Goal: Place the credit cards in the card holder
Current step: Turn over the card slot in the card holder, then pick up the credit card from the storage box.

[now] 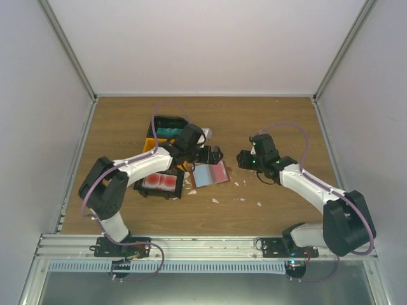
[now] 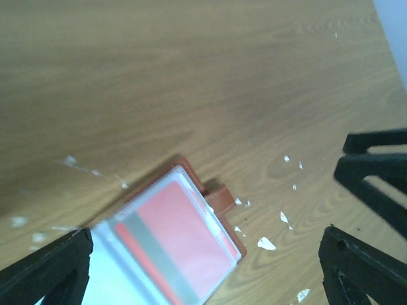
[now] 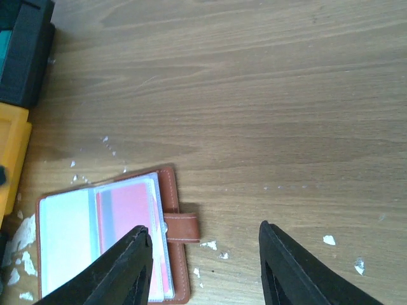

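The card holder [image 1: 210,173] lies open on the table, its brown strap [image 3: 181,229] pointing right. A red credit card [image 2: 184,235] sits inside its clear sleeve. More red cards [image 1: 159,182] fill the near black bin, and teal cards [image 1: 168,132] lie in the far one. My left gripper [image 1: 215,154] hovers just behind the holder, open wide and empty; in its wrist view the holder [image 2: 159,248] lies between its fingers [image 2: 48,267]. My right gripper [image 1: 242,159] is open and empty to the holder's right, with its left finger [image 3: 121,273] over the holder's edge.
A yellow bin [image 1: 152,145] stands between the two black bins [image 1: 166,121] at the left of the holder. Small white flecks [image 1: 215,200] are scattered on the wood around it. White walls enclose the table on three sides.
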Robot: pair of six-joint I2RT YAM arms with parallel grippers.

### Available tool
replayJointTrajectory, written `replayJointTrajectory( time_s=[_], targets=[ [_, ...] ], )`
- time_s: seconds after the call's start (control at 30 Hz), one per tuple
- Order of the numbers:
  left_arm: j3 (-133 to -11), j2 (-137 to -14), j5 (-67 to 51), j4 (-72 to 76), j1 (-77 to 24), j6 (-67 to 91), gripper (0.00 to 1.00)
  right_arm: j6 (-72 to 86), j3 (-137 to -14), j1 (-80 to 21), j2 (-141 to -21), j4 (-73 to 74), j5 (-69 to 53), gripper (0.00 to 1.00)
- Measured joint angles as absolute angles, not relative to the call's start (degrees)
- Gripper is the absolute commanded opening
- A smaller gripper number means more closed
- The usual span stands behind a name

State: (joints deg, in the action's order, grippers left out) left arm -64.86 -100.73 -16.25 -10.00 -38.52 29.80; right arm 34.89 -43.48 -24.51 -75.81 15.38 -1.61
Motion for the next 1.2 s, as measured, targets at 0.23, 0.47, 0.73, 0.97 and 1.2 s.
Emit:
replayJointTrajectory(
  time_s=[0.23,0.47,0.73,0.97,1.2],
  targets=[
    [-67.4,-89.8,0.3,-18.5,-38.5,24.3,0.99,31.5,-41.9,-24.5,-75.8,13.0,-7.0,0.56],
    [-70.0,-86.2,8.5,-26.8,-37.8,22.5,0.98,29.4,-40.2,-24.5,-75.8,11.6,-12.9,0.57],
    [-69.6,-86.2,8.1,-35.0,-34.0,27.4,0.88,26.7,-40.2,-24.5,-76.9,11.5,-16.7,0.57],
    [-69.2,-86.2,5.1,-38.0,-27.4,29.6,0.67,26.3,-40.3,-24.5,-81.0,10.6,-18.8,0.56],
    [-70.8,-88.9,2.4,-39.9,-23.1,28.9,0.60,26.4,-40.9,-24.5,-84.2,8.9,-19.2,0.55]
  ],
)
